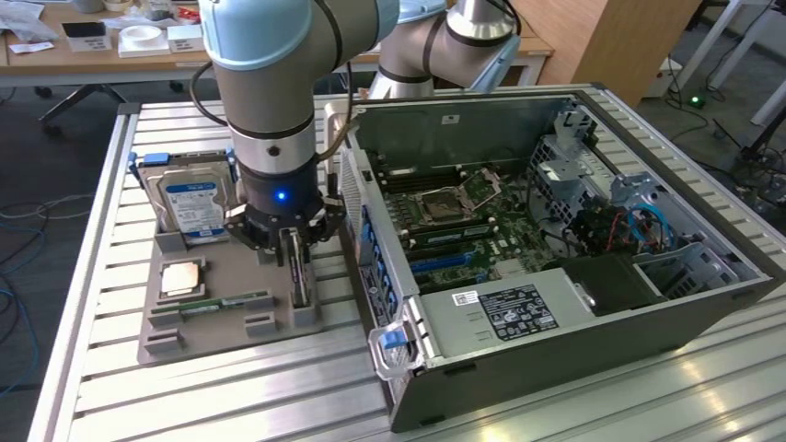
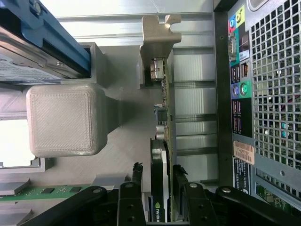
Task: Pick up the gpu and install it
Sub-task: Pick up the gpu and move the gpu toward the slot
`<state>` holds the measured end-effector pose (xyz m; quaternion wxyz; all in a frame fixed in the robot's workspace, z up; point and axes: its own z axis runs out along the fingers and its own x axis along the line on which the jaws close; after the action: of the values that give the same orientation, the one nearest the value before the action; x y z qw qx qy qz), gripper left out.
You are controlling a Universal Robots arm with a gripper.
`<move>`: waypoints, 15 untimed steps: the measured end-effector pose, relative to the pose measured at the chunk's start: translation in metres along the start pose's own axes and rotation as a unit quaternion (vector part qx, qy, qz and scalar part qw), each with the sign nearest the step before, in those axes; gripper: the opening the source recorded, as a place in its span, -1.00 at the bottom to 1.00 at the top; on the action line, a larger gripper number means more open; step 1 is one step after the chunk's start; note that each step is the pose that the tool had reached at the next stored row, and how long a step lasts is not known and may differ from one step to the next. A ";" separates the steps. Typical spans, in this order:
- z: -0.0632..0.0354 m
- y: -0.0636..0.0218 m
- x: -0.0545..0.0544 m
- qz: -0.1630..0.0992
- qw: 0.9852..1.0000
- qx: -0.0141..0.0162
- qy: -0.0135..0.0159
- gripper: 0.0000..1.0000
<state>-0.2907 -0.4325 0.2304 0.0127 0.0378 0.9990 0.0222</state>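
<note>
The gpu (image 1: 298, 287) stands on edge in a slot of the grey holder tray (image 1: 209, 343), next to the open computer case (image 1: 516, 368). In the wrist view the gpu (image 2: 162, 117) shows as a thin green board with a black cooler face, its silver bracket (image 2: 157, 42) at the far end. My gripper (image 1: 293, 250) is lowered over the card. Its black fingers (image 2: 137, 175) straddle the card near one end, gripper (image 2: 157, 173). A narrow gap shows between one finger and the black face, so the jaws are open around the card.
A silver hard drive (image 1: 191, 198) stands upright at the tray's back. A CPU (image 1: 182, 276) and a RAM stick (image 1: 230, 302) lie on the tray. The case's rear port panel (image 2: 237, 89) is close beside the card. A raised grey tray block (image 2: 63, 120) sits on the card's other side.
</note>
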 end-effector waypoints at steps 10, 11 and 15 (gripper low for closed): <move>0.0000 -0.0005 0.000 0.000 1.000 0.000 0.000 -0.22; 0.0000 -0.0005 0.000 0.000 1.000 0.000 0.000 -0.22; -0.0001 -0.0009 0.000 0.000 1.000 0.000 0.000 -0.22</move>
<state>-0.2907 -0.4334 0.2304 0.0127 0.0378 0.9990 0.0222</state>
